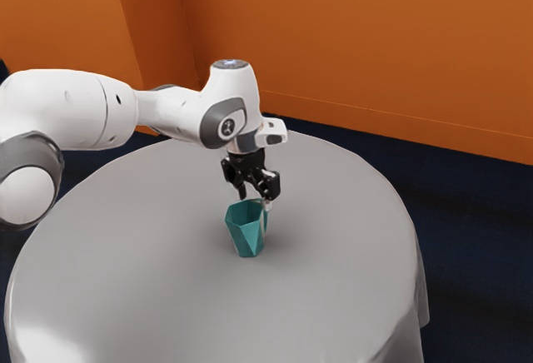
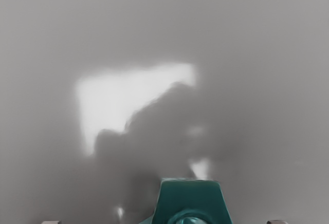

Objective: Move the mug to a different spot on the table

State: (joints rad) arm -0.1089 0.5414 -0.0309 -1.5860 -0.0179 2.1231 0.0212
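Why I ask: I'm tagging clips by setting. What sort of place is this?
Probably a bare simulated test room: a round grey table, plain orange walls and a dark floor, one teal mug.

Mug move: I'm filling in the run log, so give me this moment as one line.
mug: upright on table, near its middle | tool: at mug's rim, from above | move: not yet done

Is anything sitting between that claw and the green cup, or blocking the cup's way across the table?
Nothing visible does. The gripper hangs right at the rim of the teal mug, and the grey table around it bears only shadows.
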